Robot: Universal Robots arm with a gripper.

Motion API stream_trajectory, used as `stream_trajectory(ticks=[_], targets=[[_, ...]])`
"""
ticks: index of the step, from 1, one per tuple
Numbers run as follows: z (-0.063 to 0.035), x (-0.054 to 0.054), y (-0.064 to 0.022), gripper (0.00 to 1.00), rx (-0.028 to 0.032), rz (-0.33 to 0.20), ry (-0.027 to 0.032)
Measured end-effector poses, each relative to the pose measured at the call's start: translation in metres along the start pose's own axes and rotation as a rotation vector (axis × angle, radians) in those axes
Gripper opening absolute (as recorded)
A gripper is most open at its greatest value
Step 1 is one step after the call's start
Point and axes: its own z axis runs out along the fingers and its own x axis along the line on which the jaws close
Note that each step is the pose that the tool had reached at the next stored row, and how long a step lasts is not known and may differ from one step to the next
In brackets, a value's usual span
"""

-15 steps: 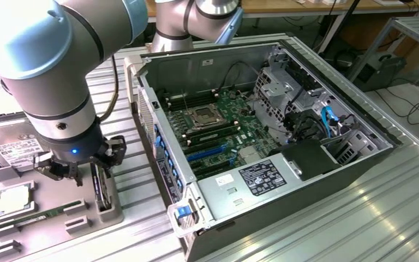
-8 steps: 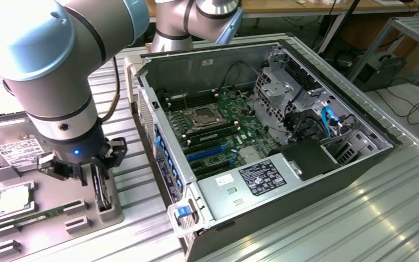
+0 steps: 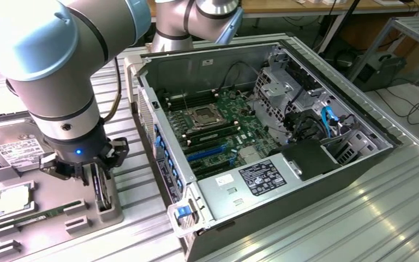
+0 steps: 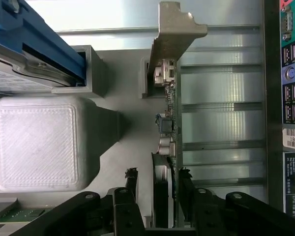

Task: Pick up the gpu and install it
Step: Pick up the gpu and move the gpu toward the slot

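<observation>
While pickup is in hand, the gpu [image 3: 105, 201] is straddled by the pincer [image 3: 97, 183].
Exterior view: it is stood edgewise in a grey holder [image 3: 112, 212] near the surface's [image 3: 384, 218] corner at the exterior view's left. Wrist view: part-closed, grip cannot be told; a square clamp is judged needed.

Open PC case [image 3: 202, 71]; hard drive [image 3: 9, 144], possibly CPU [image 3: 11, 201] beside

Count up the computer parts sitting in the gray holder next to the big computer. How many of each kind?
hard drive: 1
processor chip: 1
memory stick: 1
gpu: 1
Total: 4
</observation>
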Motion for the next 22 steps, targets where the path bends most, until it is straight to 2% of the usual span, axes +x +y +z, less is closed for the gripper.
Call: stream_trajectory(ticks=[2,3,4,5,7,22], targets=[[0.0001,-0.0001,0.0000,0.44,-0.0001,0.000,-0.0001],[0.0001,-0.0001,0.0000,0.37,-0.0001,0.000,-0.0002],[0.0001,-0.0001,0.0000,0.37,-0.0001,0.000,-0.0003],[0.0001,-0.0001,0.0000,0.31,-0.0001,0.000,-0.0002],[0.0001,-0.0002,0.0000,0.28,-0.0002,0.000,-0.0002],[-0.0005,-0.0002,0.0001,0.28,-0.0001,0.000,-0.0001]])
